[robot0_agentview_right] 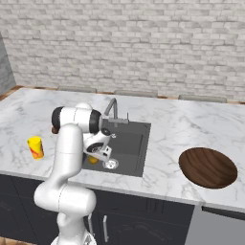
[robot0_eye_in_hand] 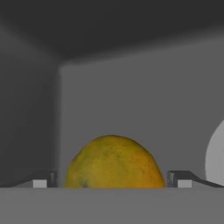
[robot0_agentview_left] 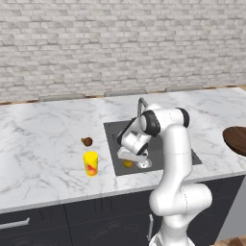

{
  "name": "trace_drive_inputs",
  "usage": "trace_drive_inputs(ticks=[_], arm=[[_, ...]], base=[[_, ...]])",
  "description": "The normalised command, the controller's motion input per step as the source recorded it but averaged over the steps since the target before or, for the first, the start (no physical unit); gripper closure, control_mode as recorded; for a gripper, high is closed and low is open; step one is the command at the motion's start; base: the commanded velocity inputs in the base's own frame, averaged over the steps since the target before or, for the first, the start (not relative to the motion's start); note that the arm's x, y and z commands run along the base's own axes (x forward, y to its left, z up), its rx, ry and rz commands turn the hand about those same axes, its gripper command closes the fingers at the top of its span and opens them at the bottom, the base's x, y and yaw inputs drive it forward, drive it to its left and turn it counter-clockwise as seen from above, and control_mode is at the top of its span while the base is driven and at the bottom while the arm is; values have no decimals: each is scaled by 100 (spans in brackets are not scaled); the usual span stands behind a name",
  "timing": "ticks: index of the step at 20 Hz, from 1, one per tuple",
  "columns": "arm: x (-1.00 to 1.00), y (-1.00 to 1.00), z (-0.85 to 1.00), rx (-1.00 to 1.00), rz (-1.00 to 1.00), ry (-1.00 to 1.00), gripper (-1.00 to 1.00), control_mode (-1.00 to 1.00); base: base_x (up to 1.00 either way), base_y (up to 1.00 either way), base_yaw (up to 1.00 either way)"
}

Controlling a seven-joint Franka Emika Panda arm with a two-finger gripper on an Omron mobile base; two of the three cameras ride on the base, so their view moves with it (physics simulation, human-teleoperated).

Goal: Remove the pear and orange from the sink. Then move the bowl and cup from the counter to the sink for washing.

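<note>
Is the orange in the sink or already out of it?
In. The orange lies on the sink floor, between the open end effector fingers, not gripped.

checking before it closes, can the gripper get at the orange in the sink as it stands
Probably yes: the gripper is open, with the orange between its fingertips in the sink, nothing blocking.

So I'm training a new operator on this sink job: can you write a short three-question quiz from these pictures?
1. True or false: the pear lies on the counter, outside the sink.
2. Which fruit sits between the fingers of the open claw? A) orange B) pear C) neither
3. Fill in: the cup stands on the ____.

Key: 1 true. 2 A, the orange. 3 counter.
</note>
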Motion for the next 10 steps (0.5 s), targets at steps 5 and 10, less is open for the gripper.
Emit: trace_drive_inputs(ticks=[5,10], arm=[[0,4,-15,-1,-3,0,-100,-100],[3,6,-12,0,-1,0,-100,-100]], base=[[0,0,0],[0,0,0]])
